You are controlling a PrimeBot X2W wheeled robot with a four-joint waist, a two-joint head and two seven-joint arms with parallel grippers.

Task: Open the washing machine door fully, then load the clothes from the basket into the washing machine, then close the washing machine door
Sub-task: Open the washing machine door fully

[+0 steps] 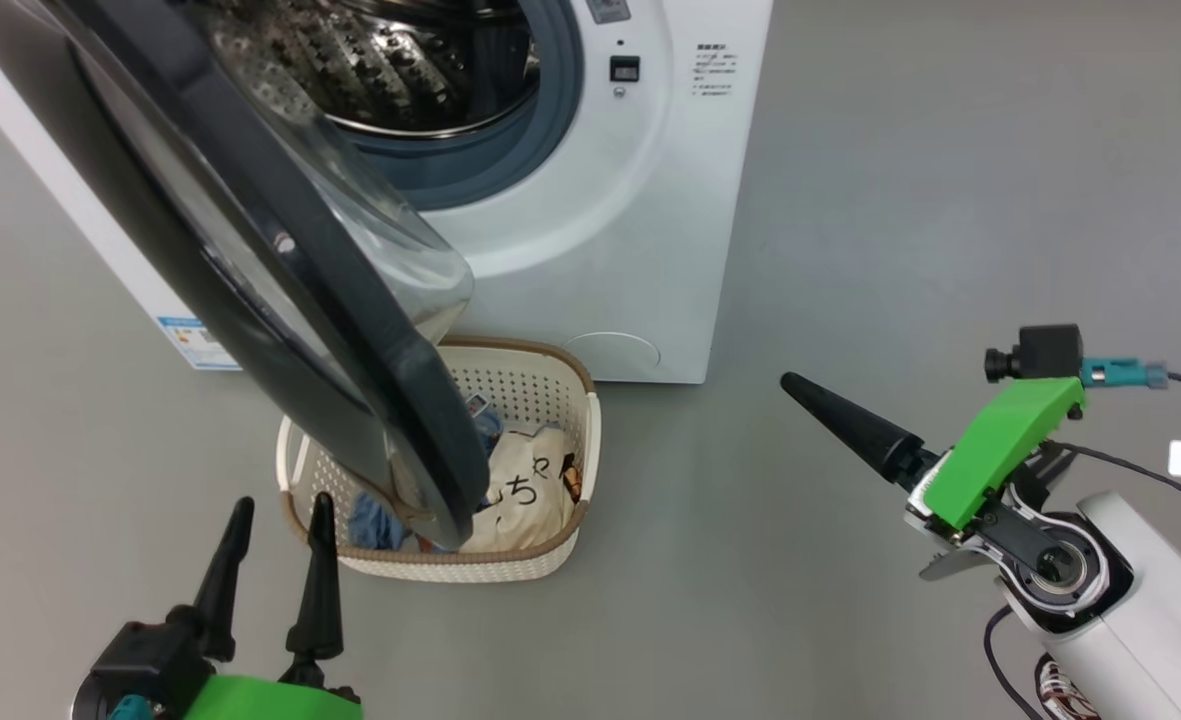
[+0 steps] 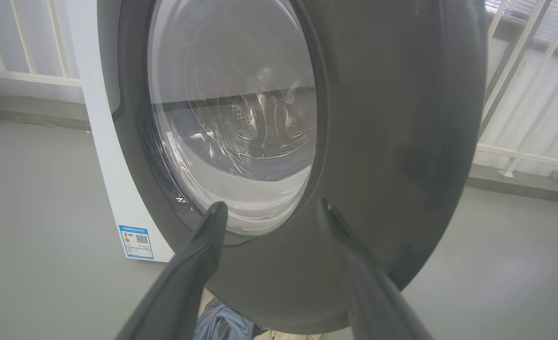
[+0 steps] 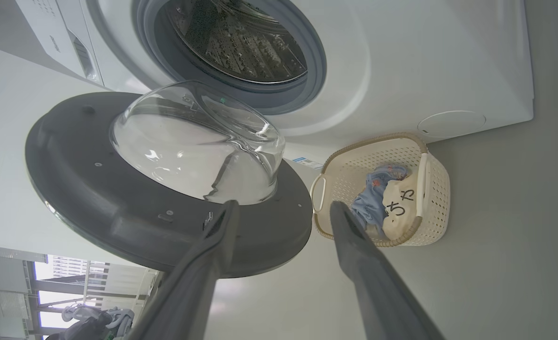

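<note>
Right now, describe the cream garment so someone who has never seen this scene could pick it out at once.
Find the white washer; a perforated basket stands just before it, partly under the open door. Of the garments inside, the cream garment lies to the right in the head view. Big black characters set it apart from the blue garment beside it.
</note>
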